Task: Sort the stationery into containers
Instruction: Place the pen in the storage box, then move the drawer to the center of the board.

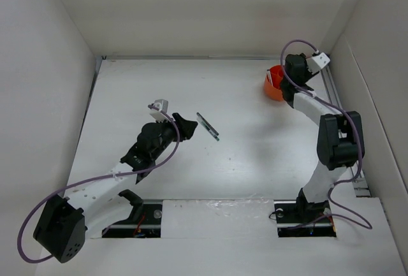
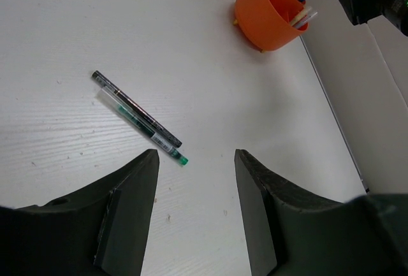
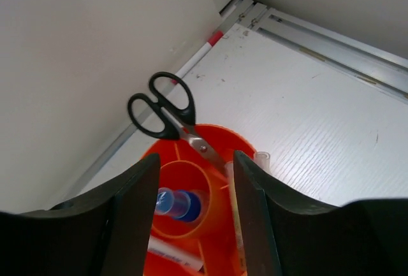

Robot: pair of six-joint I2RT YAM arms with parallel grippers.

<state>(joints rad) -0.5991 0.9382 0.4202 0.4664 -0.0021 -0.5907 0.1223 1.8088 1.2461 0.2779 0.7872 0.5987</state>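
White surface (image 1: 255,161). L arm's fingers (image 2: 127,212) spread wide, nothing held, well above surface just short of 2 pens. R arm's fingers (image 3: 134,218) also apart, empty, above orange container (image 3: 167,174) at far-right edge. Black-handled scissors (image 3: 185,129) stand in it, handles up, w/ blue-capped marker (image 3: 178,204). Black pen (image 2: 137,108) & clear green-tipped pen (image 2: 143,127) lie touching, side by side, mid-surface
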